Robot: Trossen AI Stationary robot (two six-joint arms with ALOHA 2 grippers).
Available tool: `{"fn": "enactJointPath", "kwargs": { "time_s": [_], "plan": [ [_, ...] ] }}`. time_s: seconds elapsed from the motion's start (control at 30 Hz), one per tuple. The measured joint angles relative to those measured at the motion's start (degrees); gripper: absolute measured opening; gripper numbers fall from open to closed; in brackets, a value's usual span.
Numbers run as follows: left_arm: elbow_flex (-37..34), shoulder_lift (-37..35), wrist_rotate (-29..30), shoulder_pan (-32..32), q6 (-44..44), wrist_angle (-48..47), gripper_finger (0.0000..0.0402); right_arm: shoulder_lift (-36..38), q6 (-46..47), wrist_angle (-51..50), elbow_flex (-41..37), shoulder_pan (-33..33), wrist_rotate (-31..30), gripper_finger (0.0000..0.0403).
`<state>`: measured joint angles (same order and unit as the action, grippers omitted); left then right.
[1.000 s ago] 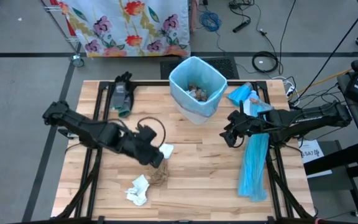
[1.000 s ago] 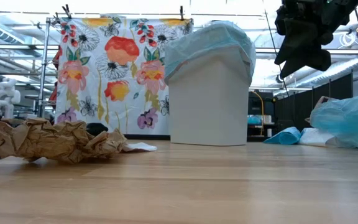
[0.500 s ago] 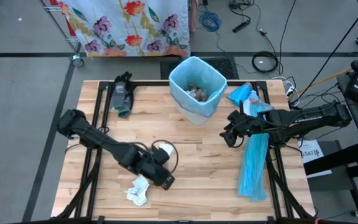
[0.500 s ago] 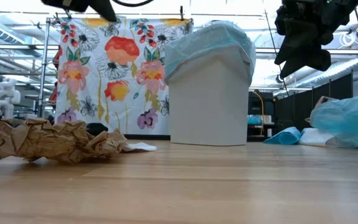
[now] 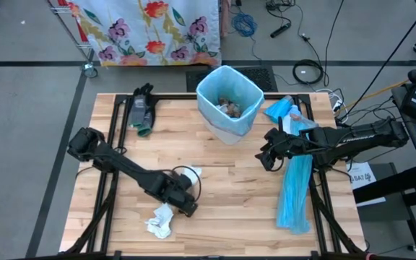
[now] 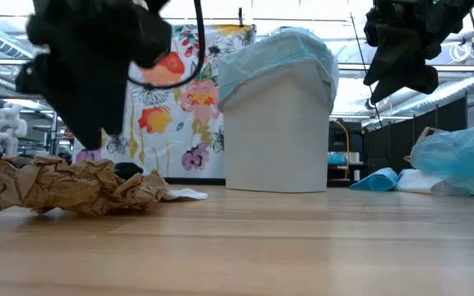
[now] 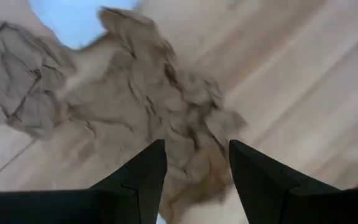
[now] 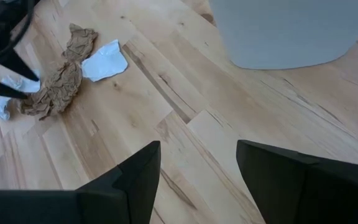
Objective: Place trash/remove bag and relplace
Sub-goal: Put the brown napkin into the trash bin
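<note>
Hovering low over the pale wooden counter [image 5: 251,180] in the high view: left gripper [image 5: 185,205], just above the crumpled brown paper wad, mostly hidden beneath it; white tissue wad [image 5: 159,220] close beside; more trash already in the pale-blue-lined white bin [image 5: 229,101] at the counter's far edge. Waiting well apart near the long light-blue plastic strip [image 5: 295,191]: right gripper [image 5: 266,157].

Seen level from the low view: crumpled brown paper wad [image 6: 68,185] flat on the counter, dark left arm directly above, not yet touching.

Framed by the left wrist view: fingers [image 7: 143,180] about half open, holding nothing, brown paper [image 7: 148,106] straight ahead, its lobe reaching between them. Probably light, soft, springy, apt to compress; best pinched across the thick bunched middle, not a loose edge.

Shown by the right wrist view: fingers [image 8: 138,180] about half open, empty.
</note>
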<state>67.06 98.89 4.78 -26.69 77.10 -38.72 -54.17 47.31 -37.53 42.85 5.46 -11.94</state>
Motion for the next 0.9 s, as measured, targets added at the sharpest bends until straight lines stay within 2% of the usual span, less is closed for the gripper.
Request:
{"fn": "enactJointPath", "kwargs": {
  "time_s": [0.2, 0.47, 0.77, 0.83, 0.9],
  "plan": [
    [-0.84, 0.03, 0.41, 2.44, -1.7, 1.22, 0.0177, 0.0, 0.0, 0.02, 0.0, 0.01, 0.0, 0.0203],
    [-0.84, 0.54, 0.66, 6.14, -11.62, 1.18, 0.0185, 0.0, 0.0, 0.01, 0.0, 0.01, 0.0, 0.0203],
    [-0.78, 8.67, -0.21, 7.16, -16.11, 4.23, 0.0184, 0.0, 0.0, -0.01, 0.0, 0.01, 0.0, 0.0203],
    [-0.62, 10.1, -1.69, 7.18, -16.91, 5.0, 0.0172, -0.02, 0.0, 0.02, -0.02, 0.0, 0.0, 0.0203],
    [-0.62, 10.64, -2.58, 7.29, -17.92, 5.45, 0.0133, -0.02, 0.0, -0.01, 0.0, 0.01, 0.0, 0.0203]
  ]
}}
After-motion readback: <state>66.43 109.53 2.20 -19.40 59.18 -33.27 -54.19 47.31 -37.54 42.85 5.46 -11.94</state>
